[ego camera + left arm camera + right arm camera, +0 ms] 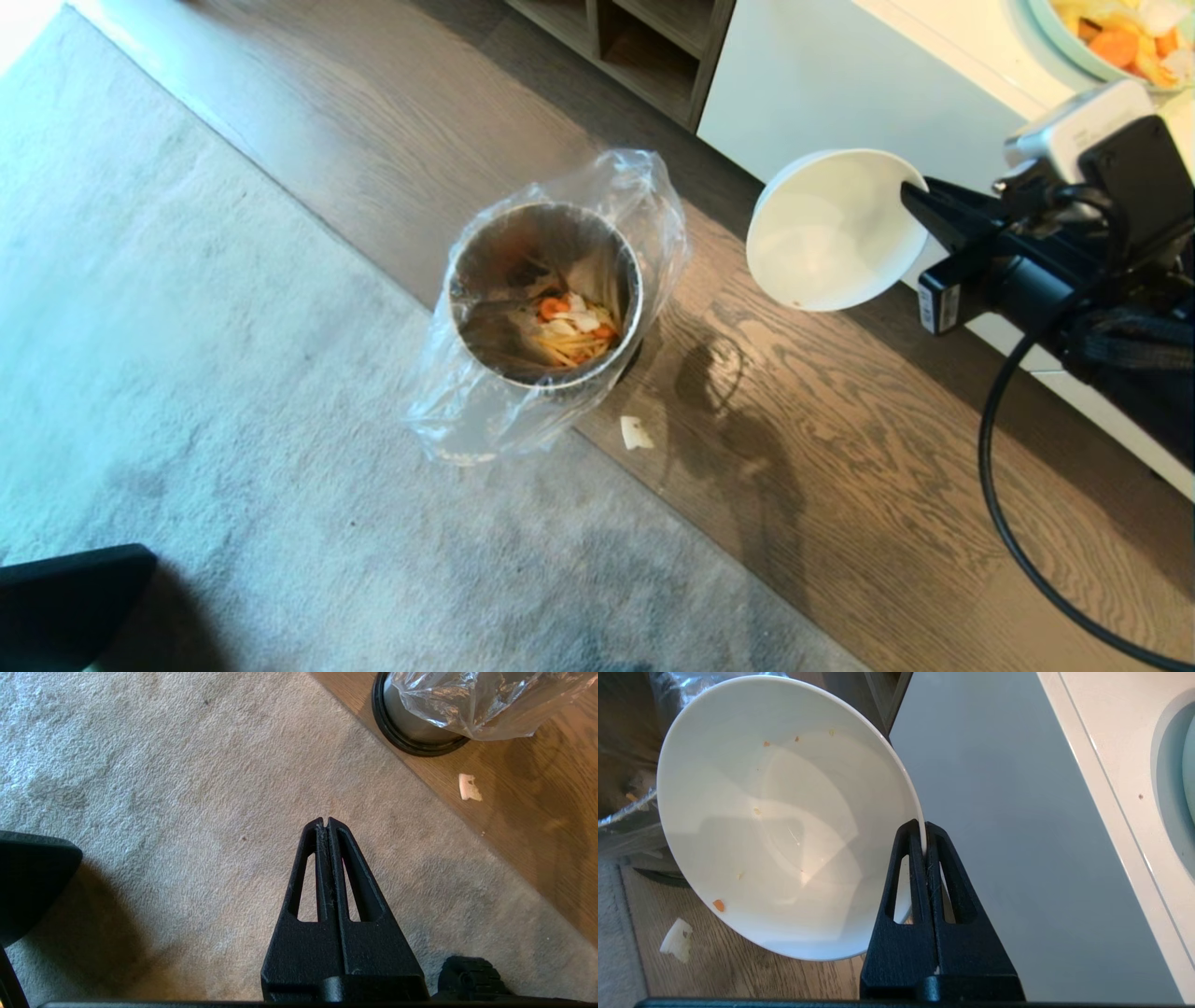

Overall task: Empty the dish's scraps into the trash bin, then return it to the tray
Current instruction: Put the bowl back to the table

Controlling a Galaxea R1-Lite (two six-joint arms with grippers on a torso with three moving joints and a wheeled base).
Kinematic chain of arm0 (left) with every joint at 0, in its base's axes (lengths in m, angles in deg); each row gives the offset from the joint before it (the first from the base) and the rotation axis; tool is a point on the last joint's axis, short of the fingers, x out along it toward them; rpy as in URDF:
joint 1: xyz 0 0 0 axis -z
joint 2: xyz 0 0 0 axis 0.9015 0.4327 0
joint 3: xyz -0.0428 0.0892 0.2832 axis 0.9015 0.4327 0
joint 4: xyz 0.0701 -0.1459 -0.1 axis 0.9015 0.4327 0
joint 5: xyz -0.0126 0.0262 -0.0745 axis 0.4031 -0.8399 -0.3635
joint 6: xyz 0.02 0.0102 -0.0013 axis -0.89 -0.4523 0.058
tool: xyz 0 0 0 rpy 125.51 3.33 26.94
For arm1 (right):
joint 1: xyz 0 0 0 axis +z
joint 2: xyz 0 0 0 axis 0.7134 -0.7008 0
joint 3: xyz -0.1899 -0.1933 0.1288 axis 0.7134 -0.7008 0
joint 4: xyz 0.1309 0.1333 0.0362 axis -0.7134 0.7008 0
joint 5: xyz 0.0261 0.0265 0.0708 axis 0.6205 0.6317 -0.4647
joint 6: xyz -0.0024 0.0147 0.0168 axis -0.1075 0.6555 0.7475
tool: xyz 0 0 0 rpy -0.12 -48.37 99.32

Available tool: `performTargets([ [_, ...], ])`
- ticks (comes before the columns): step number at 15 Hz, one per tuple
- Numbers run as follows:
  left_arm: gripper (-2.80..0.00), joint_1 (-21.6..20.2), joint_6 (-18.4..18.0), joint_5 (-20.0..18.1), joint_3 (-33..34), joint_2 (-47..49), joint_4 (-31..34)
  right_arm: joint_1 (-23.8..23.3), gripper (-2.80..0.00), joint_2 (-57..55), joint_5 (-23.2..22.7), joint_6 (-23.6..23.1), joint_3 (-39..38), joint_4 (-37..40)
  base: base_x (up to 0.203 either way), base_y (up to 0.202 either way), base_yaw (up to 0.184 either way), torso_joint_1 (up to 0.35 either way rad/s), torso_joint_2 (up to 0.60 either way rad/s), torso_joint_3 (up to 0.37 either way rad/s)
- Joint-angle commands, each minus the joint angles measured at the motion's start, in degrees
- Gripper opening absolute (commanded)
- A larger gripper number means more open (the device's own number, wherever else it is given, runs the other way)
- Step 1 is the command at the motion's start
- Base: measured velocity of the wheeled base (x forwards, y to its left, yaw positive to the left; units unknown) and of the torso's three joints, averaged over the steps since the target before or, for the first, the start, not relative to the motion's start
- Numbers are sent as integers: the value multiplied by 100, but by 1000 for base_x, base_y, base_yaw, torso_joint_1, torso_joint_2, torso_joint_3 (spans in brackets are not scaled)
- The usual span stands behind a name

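Below, on the wood floor, the bag-lined cylindrical brushed-steel trash bin [544, 297] holds orange, yellow and white scraps [574, 329], while beside it the right gripper [923, 841] pinches the tilted, nearly empty glossy cream-white dish [831, 229] by its rim, and the left gripper [325, 822] hangs pressed together over carpet.

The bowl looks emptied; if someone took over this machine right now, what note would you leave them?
Right gripper: shut on the rim of the bowl, held tipped on its side above the wood floor, beside the bin.
Left gripper: shut, empty, over the carpet.
Done: scraps lie in the bin; only tiny specks cling inside the bowl.
One white bit lies on the floor by the bin.
Left: return the bowl to the tray, which is not in view.
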Motion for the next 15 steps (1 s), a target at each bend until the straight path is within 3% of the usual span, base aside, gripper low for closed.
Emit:
performTargets([
  [1, -280, 0, 7, 5, 0, -2, -2, -101, -280, 385, 7, 42, -476, -5, 0, 0, 0, 0, 0, 0],
  [5, -280, 0, 7, 5, 0, -2, -2, -405, -280, 1268, -4, 565, -1516, 323, 0, 0, 0, 0, 0, 0],
  [9, -280, 0, 7, 5, 0, -2, -2, -1374, -280, 2348, -142, 1245, -2402, 881, 0, 0, 0, 0, 0, 0],
  [12, -280, 0, 7, 5, 0, -2, -2, -2389, -280, 3225, -791, 1715, -2803, 1619, 0, 0, 0, 0, 0, 0],
  [15, -280, 0, 7, 5, 0, -2, -2, -3248, -280, 4105, -1856, 2097, -3299, 2292, 0, 0, 0, 0, 0, 0],
])
